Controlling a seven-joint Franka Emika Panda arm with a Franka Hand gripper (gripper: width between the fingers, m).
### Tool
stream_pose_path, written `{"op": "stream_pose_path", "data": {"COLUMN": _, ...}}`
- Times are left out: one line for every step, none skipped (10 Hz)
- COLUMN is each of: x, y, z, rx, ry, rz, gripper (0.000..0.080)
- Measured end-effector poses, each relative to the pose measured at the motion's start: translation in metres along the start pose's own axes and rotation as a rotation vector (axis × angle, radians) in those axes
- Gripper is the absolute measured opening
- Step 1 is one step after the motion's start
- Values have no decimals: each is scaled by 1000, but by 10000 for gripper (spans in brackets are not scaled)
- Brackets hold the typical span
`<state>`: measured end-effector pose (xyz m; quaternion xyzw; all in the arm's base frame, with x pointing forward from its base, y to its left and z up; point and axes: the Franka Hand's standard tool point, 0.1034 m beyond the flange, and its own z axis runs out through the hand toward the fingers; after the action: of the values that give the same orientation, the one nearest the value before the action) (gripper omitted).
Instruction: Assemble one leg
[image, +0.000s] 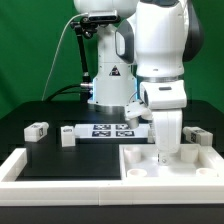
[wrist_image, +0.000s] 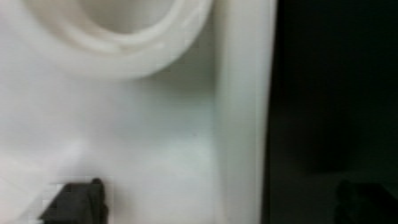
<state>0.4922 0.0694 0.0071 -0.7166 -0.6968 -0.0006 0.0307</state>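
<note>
Legs are the smallest things on the black desk, and three show clearly. Largest is the single white arm, which stands over the half of the desk on the exterior view's right and reaches straight down. Next comes one large white square piece with a raised rim, lying at the front corner on the exterior view's right. The gripper hangs low astride this piece's rim. In the wrist view its two dark fingertips stand spread well apart. The square piece's white surface, with a rounded recess, fills most of the space between them, and the other tip sits over the dark desk beyond the piece's straight edge. The gripper pinches nothing. One raised white border runs along the front edge toward the corner on the exterior view's left. One marker board lies flat near the middle of the desk, its four tags in two rows of two. The first leg lies nearest the edge on the exterior view's left. The second leg is near it, just beside the marker board's end. The third leg sits by the edge on the exterior view's right, behind the square piece and apart from the gripper. Each leg is a short, blocky white post with a dark square tag on one face. All three rest on the desk, and none touches another.
</note>
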Motion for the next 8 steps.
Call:
{"op": "stream_pose_path", "data": {"x": 3, "y": -2, "z": -9, "rx": -11, "ry": -4, "rz": 27, "gripper": 649}}
{"op": "stream_pose_path", "data": {"x": 7, "y": -8, "z": -21, "rx": -22, "ry": -9, "rz": 53, "gripper": 649}}
{"op": "stream_pose_path", "data": {"x": 12, "y": -17, "z": -32, "rx": -33, "ry": -14, "rz": 92, "gripper": 649}}
{"op": "stream_pose_path", "data": {"x": 18, "y": -25, "z": -43, "rx": -43, "ry": -16, "rz": 134, "gripper": 649}}
{"op": "stream_pose_path", "data": {"x": 24, "y": -27, "z": -47, "rx": -48, "ry": -15, "rz": 158, "gripper": 649}}
{"op": "stream_pose_path", "data": {"x": 25, "y": -27, "z": -46, "rx": -48, "ry": -14, "rz": 172, "gripper": 649}}
{"op": "stream_pose_path", "data": {"x": 25, "y": -27, "z": -46, "rx": -47, "ry": -12, "rz": 217, "gripper": 649}}
{"op": "stream_pose_path", "data": {"x": 25, "y": -27, "z": -46, "rx": -48, "ry": -10, "rz": 294, "gripper": 649}}
